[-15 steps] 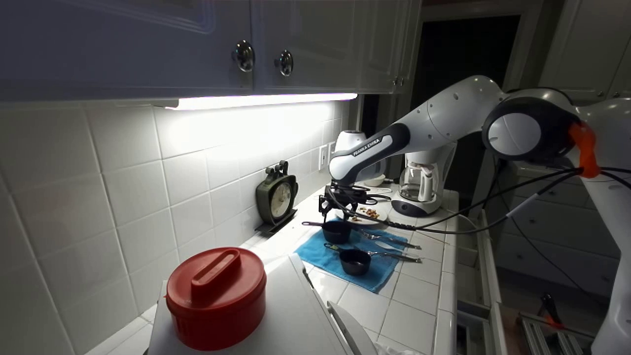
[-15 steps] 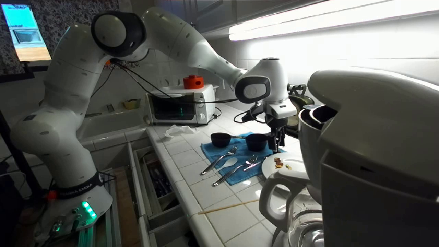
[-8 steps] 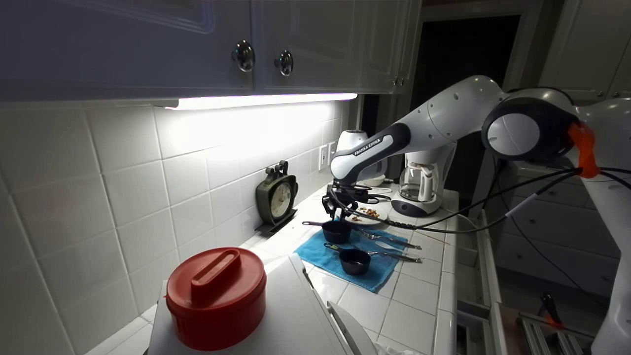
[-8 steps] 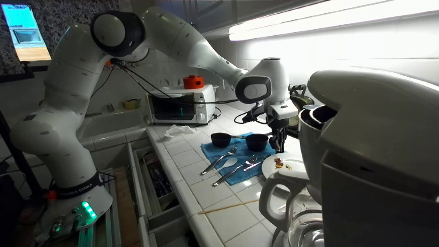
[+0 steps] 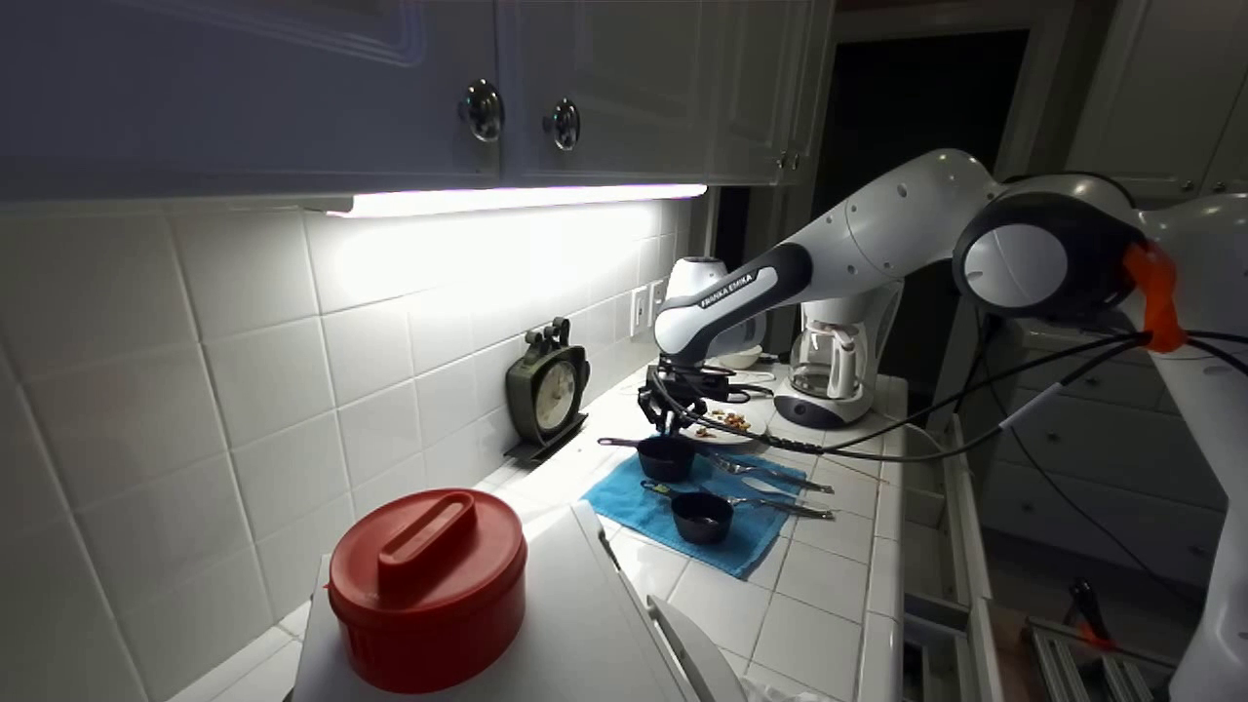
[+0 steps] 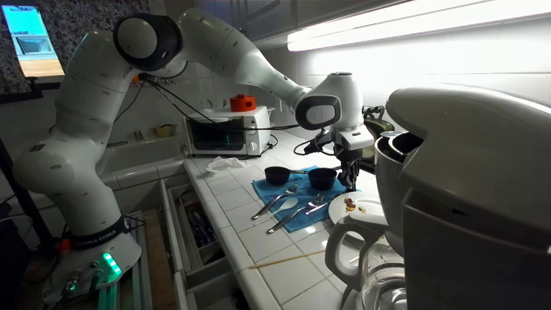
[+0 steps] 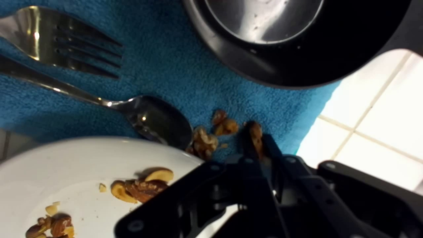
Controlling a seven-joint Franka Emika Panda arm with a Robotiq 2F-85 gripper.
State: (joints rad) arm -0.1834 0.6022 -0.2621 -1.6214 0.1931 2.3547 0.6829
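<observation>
Wrist view says most: my hand (image 7: 258,140) is pinching a brown nut (image 7: 256,133), one fingertip each side, jaws nearly together. Key relation: nut sits right between my fingertips, long axis roughly in line with the fingers, far end showing between the tips. Can't tell if it's touching the blue towel (image 7: 165,76) under it or just clear. Only one arm here, mine.

Around the grip, sides as the wrist view has them: small nut pieces (image 7: 226,126) just left of the tips, then a walnut piece (image 7: 203,142) a little further left. Spoon (image 7: 158,120) left of that, bowl end toward me, just beside the walnut; contact unclear. Fork (image 7: 43,36) farther off, ahead and left, tines pointing right. White plate (image 7: 66,162) is left and on the near side of the hand, more nuts (image 7: 143,190) on it. Black pot (image 7: 330,62) is ahead of the tips, apart from them, handle off to the right. Tiles of the counter (image 7: 386,119) show to the right, past the towel's edge.

Both exterior views: hand points down beside that pot; nut not discernible there. Second pot (image 5: 702,517) is on the towel too, farther from me.
</observation>
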